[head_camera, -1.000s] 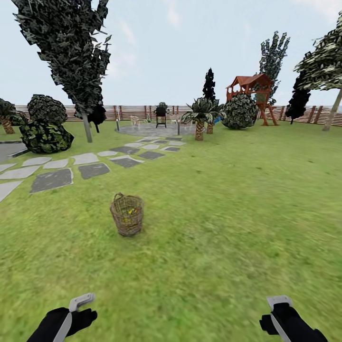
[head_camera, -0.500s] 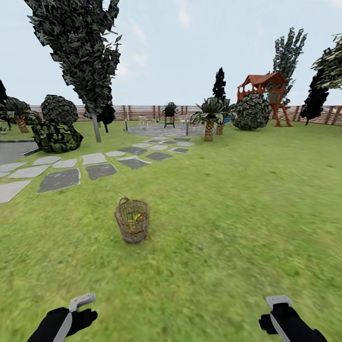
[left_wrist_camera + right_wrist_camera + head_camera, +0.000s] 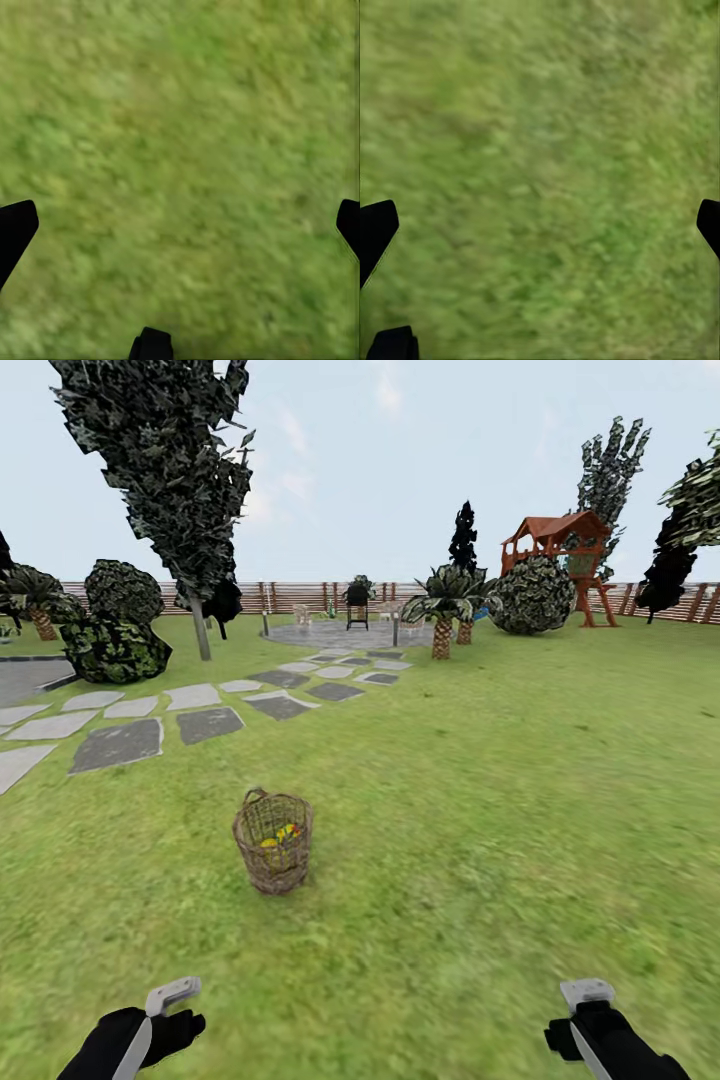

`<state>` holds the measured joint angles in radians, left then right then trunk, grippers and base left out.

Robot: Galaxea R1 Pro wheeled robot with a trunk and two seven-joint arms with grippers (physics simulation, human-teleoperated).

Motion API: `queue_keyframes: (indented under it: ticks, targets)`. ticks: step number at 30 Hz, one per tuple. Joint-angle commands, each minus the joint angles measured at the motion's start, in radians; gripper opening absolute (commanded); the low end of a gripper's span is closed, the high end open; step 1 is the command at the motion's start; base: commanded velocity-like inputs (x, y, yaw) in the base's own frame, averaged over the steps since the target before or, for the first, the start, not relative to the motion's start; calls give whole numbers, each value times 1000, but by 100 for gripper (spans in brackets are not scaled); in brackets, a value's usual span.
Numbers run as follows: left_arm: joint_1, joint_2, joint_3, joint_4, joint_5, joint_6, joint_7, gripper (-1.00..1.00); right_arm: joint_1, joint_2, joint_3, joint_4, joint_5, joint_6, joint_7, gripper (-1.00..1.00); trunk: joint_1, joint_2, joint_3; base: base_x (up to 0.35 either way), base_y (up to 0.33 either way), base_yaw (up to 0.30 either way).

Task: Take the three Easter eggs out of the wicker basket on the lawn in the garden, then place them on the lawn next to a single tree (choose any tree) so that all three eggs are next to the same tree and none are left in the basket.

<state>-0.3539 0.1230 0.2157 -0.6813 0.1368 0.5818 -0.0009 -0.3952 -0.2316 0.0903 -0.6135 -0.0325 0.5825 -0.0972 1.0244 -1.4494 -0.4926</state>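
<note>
Nearest the camera, the left claw [image 3: 172, 994] and the right claw [image 3: 586, 992] hang low over the lawn [image 3: 480, 880] at the bottom corners of the head view, just as they did a second ago; each wrist view shows its dark fingertips at opposite edges with only grass between them, so both are spread wide and carry nothing. A little ahead and to the left stands the wicker basket [image 3: 273, 843], upright on the grass, with the yellow Easter eggs [image 3: 277, 835] visible through its open top, though their count cannot be made out. Against the earlier pictures the whole scene has slid and the basket sits slightly lower and larger, which reads as the camera moving with the base, not the basket shifting. For the task this looks like the approach: the eggs remain inside and out of reach. Beyond lie the stepping stones [image 3: 120, 740], then a slim-trunked dark tree [image 3: 200, 625], a palm [image 3: 441, 630], the playhouse [image 3: 560, 550] and the fence [image 3: 300, 596].
</note>
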Motion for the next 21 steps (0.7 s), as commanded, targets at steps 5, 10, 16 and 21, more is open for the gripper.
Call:
queue_keyframes:
  ticks: [5, 10, 16, 21]
  targets:
    - [0, 0, 2, -1, 6, 6, 0, 100, -1, 2, 6, -1, -2, 5, -11, 100, 1, -1, -1, 329, 0, 0]
    - [0, 0, 2, -1, 7, 6, 0, 100, -1, 3, 5, -1, -5, 5, -12, 100, 1, -1, -1, 329, 0, 0]
    - [0, 0, 2, -2, 7, 6, -1, 100, -1, 3, 8, -1, -8, 5, -12, 100, 1, -1, -1, 329, 0, 0]
    - [0, 0, 2, -2, 7, 6, -1, 100, -1, 4, 7, -2, -9, 5, -12, 100, 1, -1, -1, 329, 0, 0]
